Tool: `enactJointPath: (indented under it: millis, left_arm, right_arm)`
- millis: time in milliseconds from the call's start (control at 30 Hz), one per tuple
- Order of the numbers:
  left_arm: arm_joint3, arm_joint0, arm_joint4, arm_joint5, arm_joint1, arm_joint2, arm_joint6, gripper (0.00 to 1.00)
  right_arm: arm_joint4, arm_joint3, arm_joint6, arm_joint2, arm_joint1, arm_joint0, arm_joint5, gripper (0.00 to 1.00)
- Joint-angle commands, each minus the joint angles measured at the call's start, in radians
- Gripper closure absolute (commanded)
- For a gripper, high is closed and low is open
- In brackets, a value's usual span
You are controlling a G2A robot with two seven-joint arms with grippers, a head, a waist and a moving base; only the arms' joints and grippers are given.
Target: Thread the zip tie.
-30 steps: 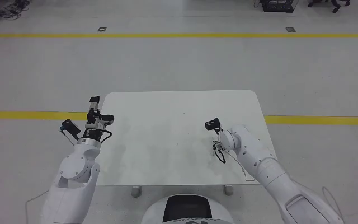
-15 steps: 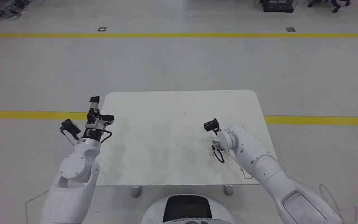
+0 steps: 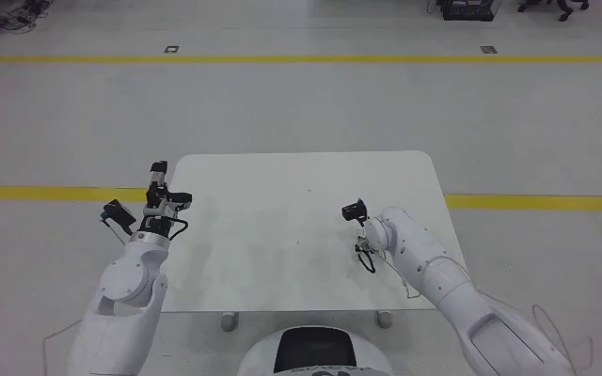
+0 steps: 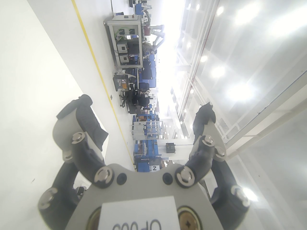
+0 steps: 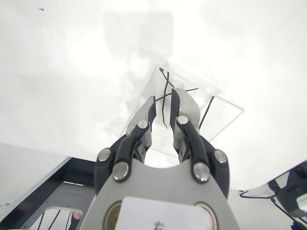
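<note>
Where the right arm bends down over the tabletop (image 3: 282, 188), we find the right gripper (image 5: 163, 96) pointing at the surface not far from the right edge, roughly halfway between the far and near edges. Its fingers (image 5: 150, 111) are mostly closed. They stand a little apart, ribbed black pads facing each other, with a gap showing on either side of what runs between them. That is a thin black zip tie (image 5: 162, 111), which passes lengthwise between the two pads, and we see neither pad pressing on it. One end reaches past the fingertips, and the other curls back toward the palm. The zip tie rests in a clear tray (image 5: 230, 112), a shallow transparent rectangle lying flat on the tabletop directly under the gripper. Other zip ties (image 5: 205, 112) lie in the same tray. One crosses the first near the fingertips, and another lies straight just beside one finger. In the top view the ties are too fine for us to make out how they sit.

At the left edge of the tabletop, near its far corner, the left gripper (image 3: 169, 186) is held above the edge and points away from the robot. Its own wrist view shows it released, the two dark fingers spread wide apart.
</note>
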Motion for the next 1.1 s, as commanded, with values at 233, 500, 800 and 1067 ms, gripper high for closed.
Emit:
enactJointPath:
  millis: [233, 500, 800, 1067]
  left_arm:
    - [0.000, 0.000, 0.000, 0.000, 0.000, 0.000, 0.000, 0.00]
    - [0.000, 0.000, 0.000, 0.000, 0.000, 0.000, 0.000, 0.00]
    - [0.000, 0.000, 0.000, 0.000, 0.000, 0.000, 0.000, 0.00]
    - [0.000, 0.000, 0.000, 0.000, 0.000, 0.000, 0.000, 0.00]
  right_arm:
    - [-0.003, 0.020, -0.006, -0.004, -0.009, 0.008, 0.002, 0.92]
    - [-0.007, 0.033, -0.009, -0.004, -0.014, 0.010, 0.002, 0.90]
    - [-0.011, 0.045, -0.010, -0.003, -0.020, 0.013, 0.002, 1.00]
    - [-0.025, 0.026, -0.006, 0.011, -0.017, 0.010, 0.008, 1.00]
